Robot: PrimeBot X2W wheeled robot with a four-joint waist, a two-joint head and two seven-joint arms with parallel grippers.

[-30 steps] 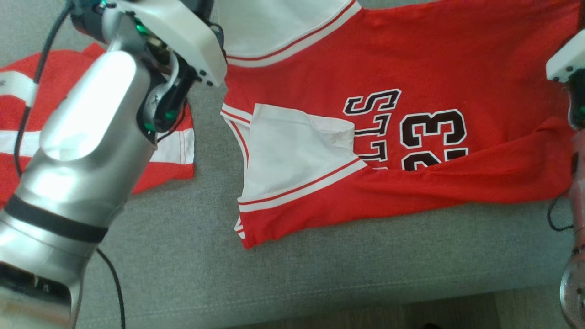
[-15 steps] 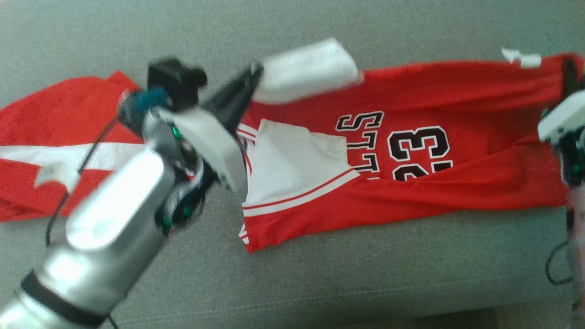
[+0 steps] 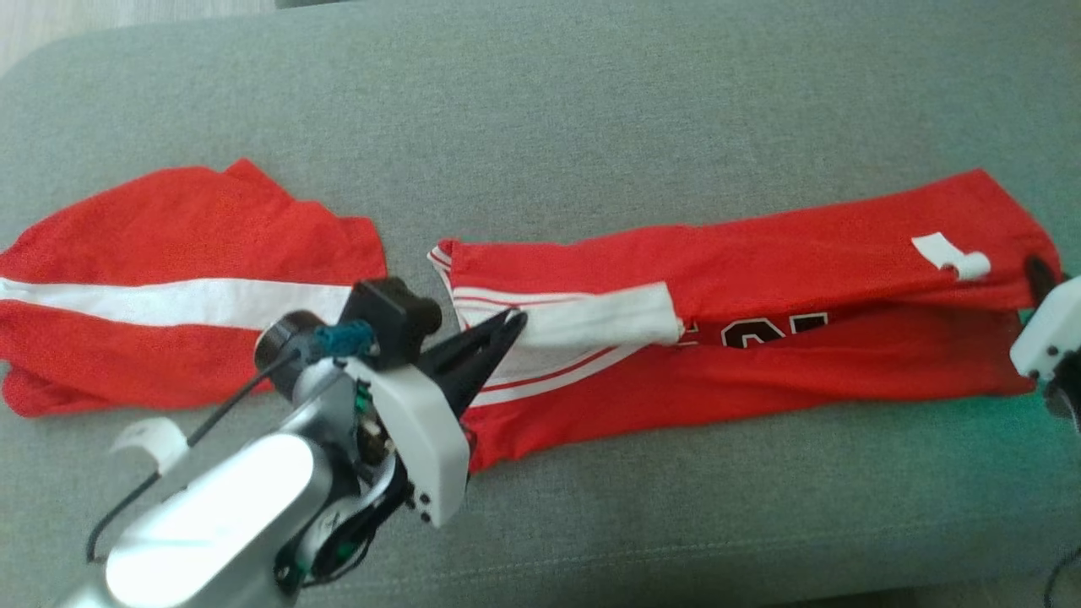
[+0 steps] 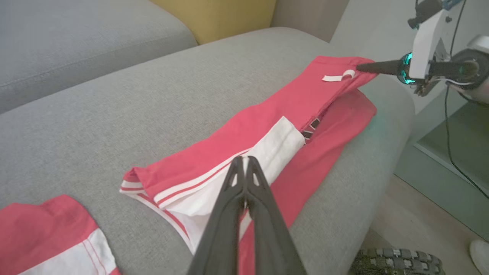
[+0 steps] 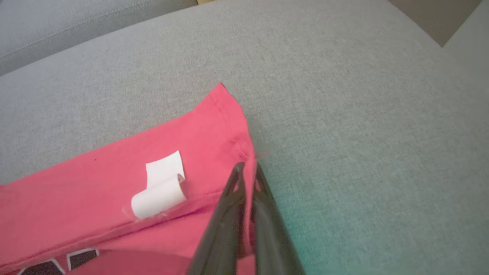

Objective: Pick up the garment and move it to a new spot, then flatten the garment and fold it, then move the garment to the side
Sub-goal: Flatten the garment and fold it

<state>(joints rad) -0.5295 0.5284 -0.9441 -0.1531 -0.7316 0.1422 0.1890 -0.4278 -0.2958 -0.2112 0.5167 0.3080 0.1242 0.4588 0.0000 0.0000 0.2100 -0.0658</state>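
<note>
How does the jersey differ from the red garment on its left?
The jersey shows black lettering; the left garment has one broad white stripe. The jersey lies as a long folded strip, pinched by the left gripper and right gripper; the left garment lies untouched. Both are red and white, on the grey sofa.

Quick count: two red garments, one jersey [image 3: 760,355] at both tool tips and one red-and-white piece [image 3: 169,279] off to the left gripper's [image 3: 513,320] side. Two grippers, counting the right gripper [image 5: 247,168]. One white label [image 5: 160,191] just beside the right tip. One grey sofa [image 3: 591,127], one yellow cushion [image 4: 214,15].
</note>
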